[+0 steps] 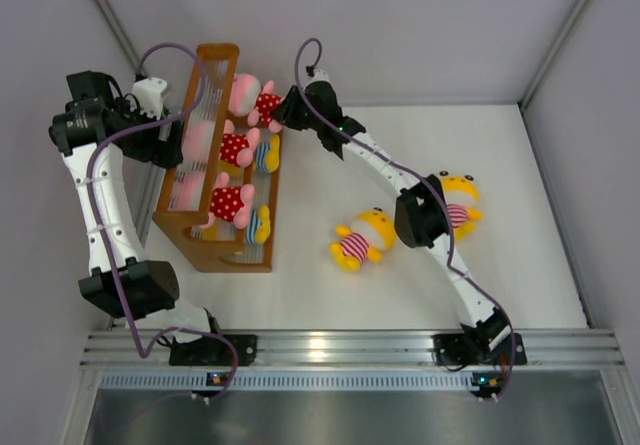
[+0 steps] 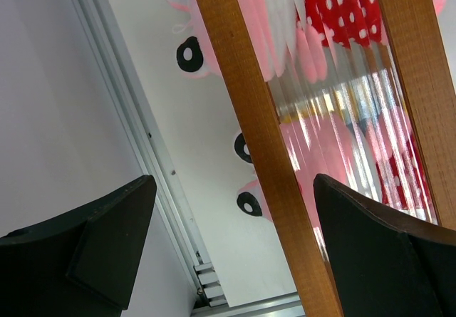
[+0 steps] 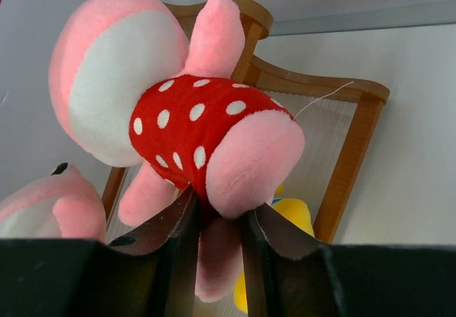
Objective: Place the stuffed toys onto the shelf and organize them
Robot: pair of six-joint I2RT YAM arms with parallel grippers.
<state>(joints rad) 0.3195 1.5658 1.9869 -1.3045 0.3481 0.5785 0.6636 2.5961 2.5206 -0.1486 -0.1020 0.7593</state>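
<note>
From above, several dolls sit on the shelf (image 1: 225, 255) while one yellow toy (image 1: 362, 238) and another yellow toy (image 1: 460, 197) lie on the bench (image 1: 520, 265), not yet shelved; the left wrist view shows the left gripper (image 2: 234, 189) spread wide and empty beside a shelf rail (image 2: 263, 132); the right wrist view shows the right gripper (image 3: 217, 224) clamped on the leg of a pink toy (image 3: 189, 117) at the shelf.

A white table (image 1: 540, 265) fills the middle of the overhead view, matte and plain. Pale grey walls (image 1: 400, 25) close it in at the back and on both sides, with thin metal strips (image 1: 562, 33) running along the corners where the panels meet. Along the near edge lies a silver rail (image 1: 340, 346) with long grooves, then a narrow perforated strip (image 1: 350, 378), and below that a dull grey metal sheet (image 1: 350, 417). In the left wrist view, a metal channel (image 2: 142, 146) lines the foot of the wall.
</note>
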